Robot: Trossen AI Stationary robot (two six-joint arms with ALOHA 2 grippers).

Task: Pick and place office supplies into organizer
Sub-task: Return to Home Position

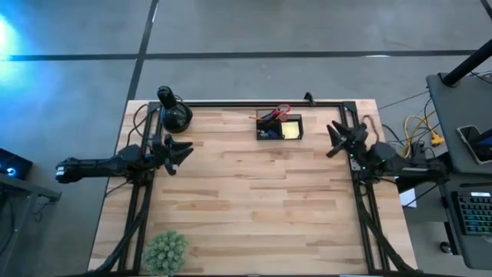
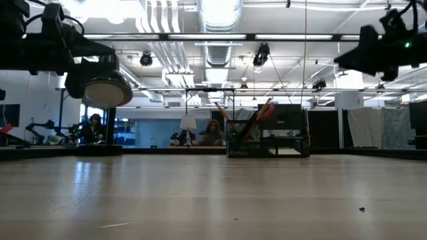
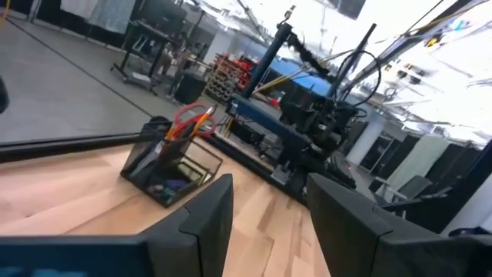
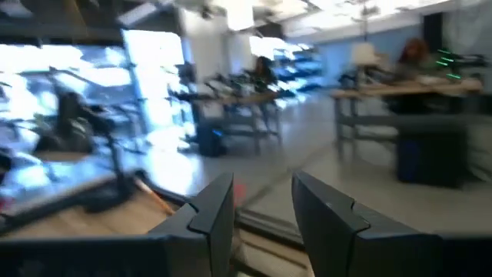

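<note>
The small black divided organizer box (image 1: pixel 260 135) holds the red-handled scissors (image 1: pixel 282 110) and square yellow sticky-note pad (image 1: pixel 291 131), and both empty grippers stand fingers apart, left gripper (image 1: pixel 181 151) well off, right gripper (image 1: pixel 336 139) near it, so a careless homing swing could clip the box.

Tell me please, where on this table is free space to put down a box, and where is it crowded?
The table is bare across its middle, between the left gripper and the right gripper, from the organizer down to the opposite edge. Crowded: the organizer's edge, with the round black object, and the corner holding the green plant.
</note>
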